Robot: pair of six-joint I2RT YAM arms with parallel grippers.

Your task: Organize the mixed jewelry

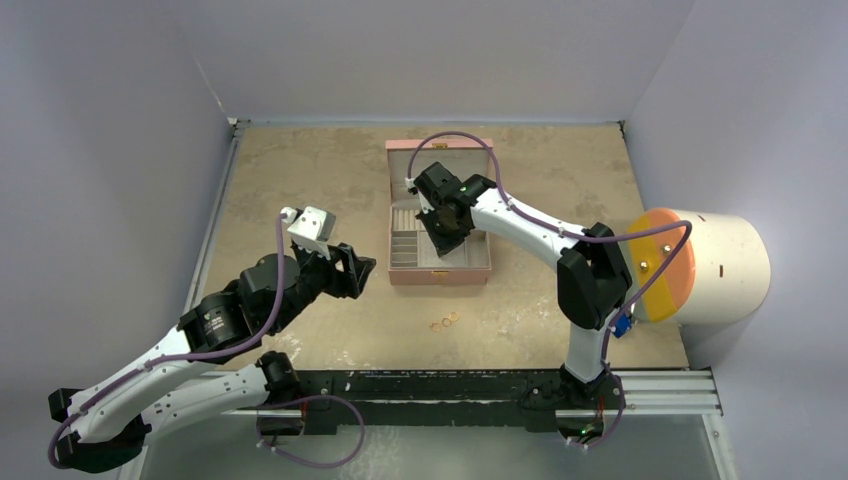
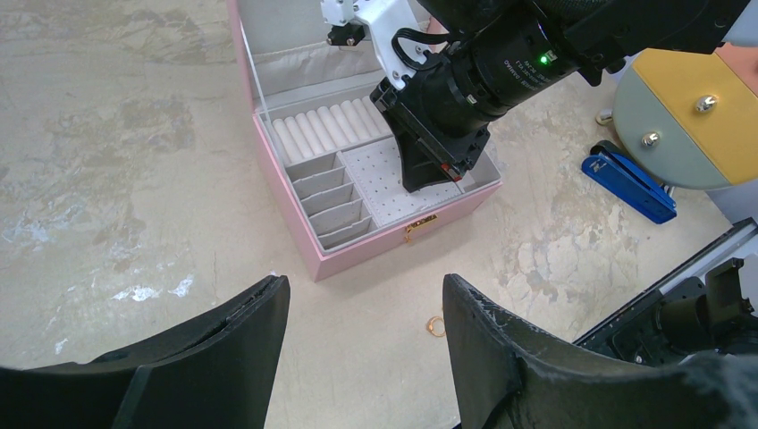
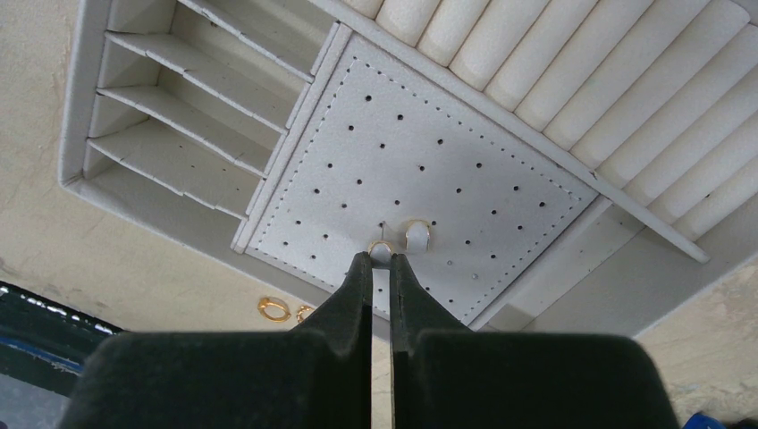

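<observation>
The pink jewelry box point(image 1: 440, 272) stands open mid-table, with beige compartments, ring rolls and a perforated pad point(image 3: 420, 161). My right gripper point(image 3: 381, 257) is shut on a small gold hoop point(image 3: 381, 248) pinched at its tips, right over the pad's near part. A second gold hoop point(image 3: 416, 231) sits upright on the pad just beside it. Three loose gold rings point(image 1: 444, 321) lie on the table in front of the box, two also seen as rings point(image 3: 274, 309) past the box wall. My left gripper point(image 2: 366, 288) hangs open and empty left of the box, one gold ring point(image 2: 435, 326) seen on the table past its right finger.
A large white cylinder with an orange and yellow face point(image 1: 700, 265) lies at the right edge. A blue clip point(image 2: 626, 180) lies near it. The black mounting rail point(image 1: 500, 385) runs along the near edge. Grey walls enclose the table.
</observation>
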